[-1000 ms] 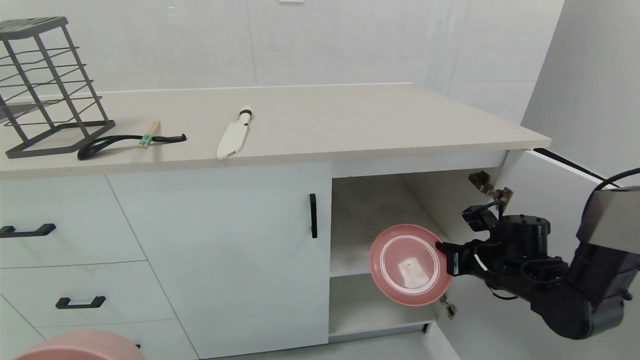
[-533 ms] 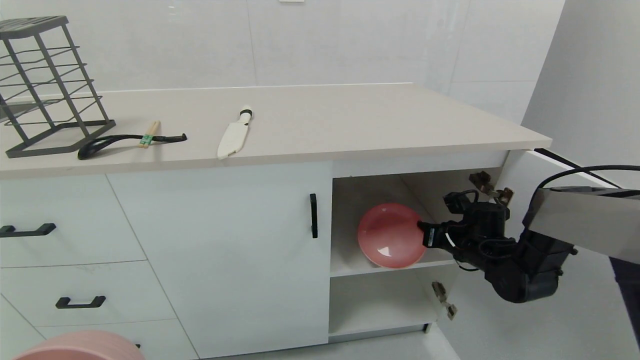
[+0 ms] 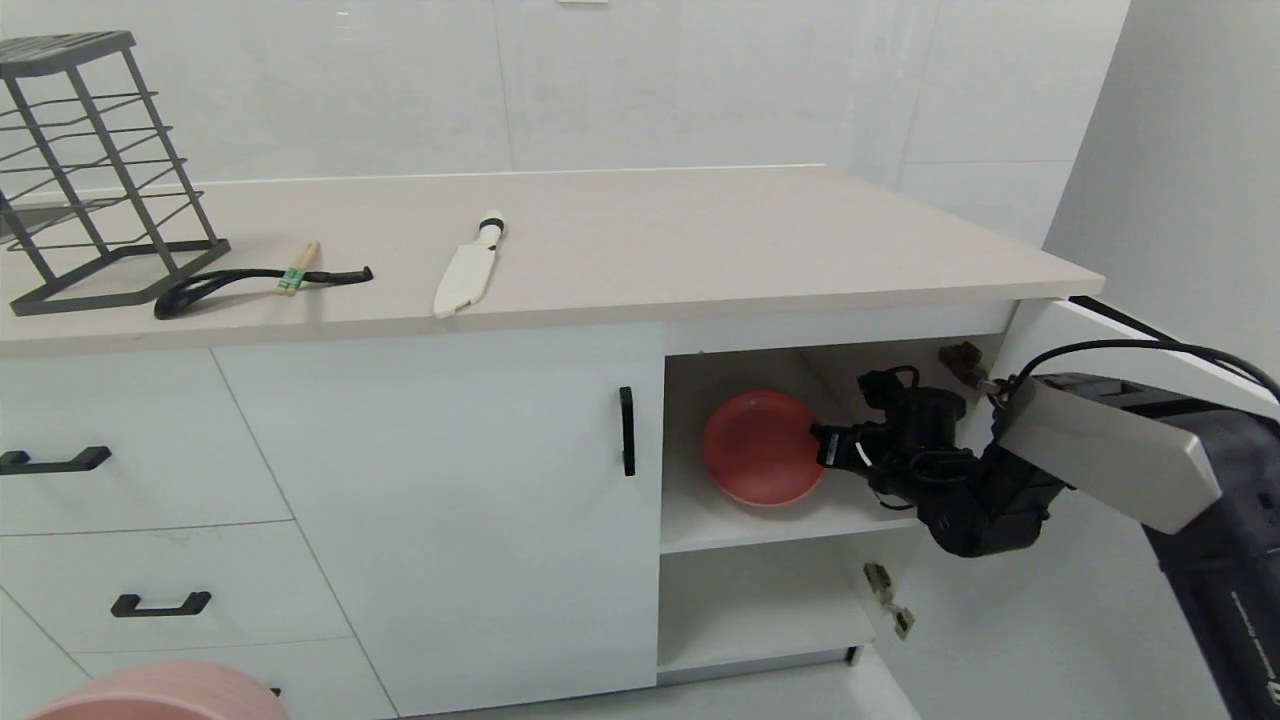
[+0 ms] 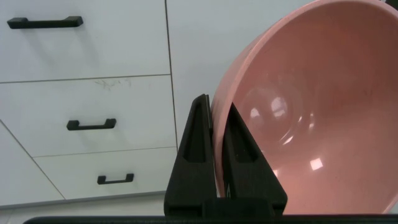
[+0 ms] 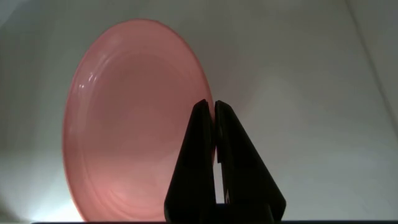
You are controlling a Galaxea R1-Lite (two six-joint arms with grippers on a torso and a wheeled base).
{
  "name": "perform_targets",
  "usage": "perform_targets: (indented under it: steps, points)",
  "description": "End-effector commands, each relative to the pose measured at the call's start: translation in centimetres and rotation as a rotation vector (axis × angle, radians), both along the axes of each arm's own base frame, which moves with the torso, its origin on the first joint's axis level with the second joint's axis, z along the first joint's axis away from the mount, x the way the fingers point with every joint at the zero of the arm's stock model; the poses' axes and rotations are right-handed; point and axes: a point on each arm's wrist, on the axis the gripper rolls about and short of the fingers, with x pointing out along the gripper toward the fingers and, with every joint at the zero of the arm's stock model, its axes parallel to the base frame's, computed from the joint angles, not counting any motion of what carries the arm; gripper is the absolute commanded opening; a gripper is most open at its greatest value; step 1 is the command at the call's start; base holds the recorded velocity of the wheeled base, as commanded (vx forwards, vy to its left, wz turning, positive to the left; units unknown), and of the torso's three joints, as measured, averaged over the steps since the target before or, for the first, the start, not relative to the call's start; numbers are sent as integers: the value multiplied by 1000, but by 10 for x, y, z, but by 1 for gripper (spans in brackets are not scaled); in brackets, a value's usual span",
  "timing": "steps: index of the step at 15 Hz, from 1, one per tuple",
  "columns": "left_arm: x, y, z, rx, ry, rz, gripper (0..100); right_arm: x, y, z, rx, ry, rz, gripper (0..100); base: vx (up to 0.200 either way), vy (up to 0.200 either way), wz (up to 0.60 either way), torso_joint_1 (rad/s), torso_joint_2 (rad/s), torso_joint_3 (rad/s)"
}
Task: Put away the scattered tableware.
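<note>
Two pink dishes are in the robot's grip as it tidies the kitchen. At seven o'clock in the head view, the left gripper [image 4: 216, 109] has its jaws clenched on the rim of a pink bowl [image 4: 298, 112], held low in front of the drawers [image 4: 93, 124]. At four o'clock, the right gripper [image 3: 825, 447] reaches into the open cupboard, its jaws clamped on the edge of a pink plate [image 3: 762, 447]. The plate stands on edge, tilted, over the upper shelf [image 3: 700, 525]; whether its lower rim touches the shelf cannot be told.

Stowing the plate appears to be the step in hand, and it looks nearly done. The next move likely calls for laying the plate flat or settling it on the shelf, freeing the jaws, and drawing the arm back out past the open door [image 3: 1090, 335] at three o'clock of the gripper. The bowl probably follows.

On the counter [image 3: 700, 230], more tableware waits: a wire rack [image 3: 95, 170] at ten o'clock, a black spoon [image 3: 200, 288] at its foot, chopsticks [image 3: 298, 268] lying across the spoon's handle, and a white knife [image 3: 468, 270] at three o'clock of them. The closed door [image 3: 450, 500] at nine o'clock of the plate narrows the opening, and the arm itself fills much of the gap.
</note>
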Motion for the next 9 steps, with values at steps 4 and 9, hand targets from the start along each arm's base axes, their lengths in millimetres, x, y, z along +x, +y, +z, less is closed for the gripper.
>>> perform_targets:
  steps: [4,9]
  points:
    - [0,0,0,0,0,0,0,56,9,-17,39,-32,-19,0,0,0,0,0,0,0]
    - [0,0,0,0,1,0,0,86,15,-42,22,2,-63,100,0,0,0,0,0,0]
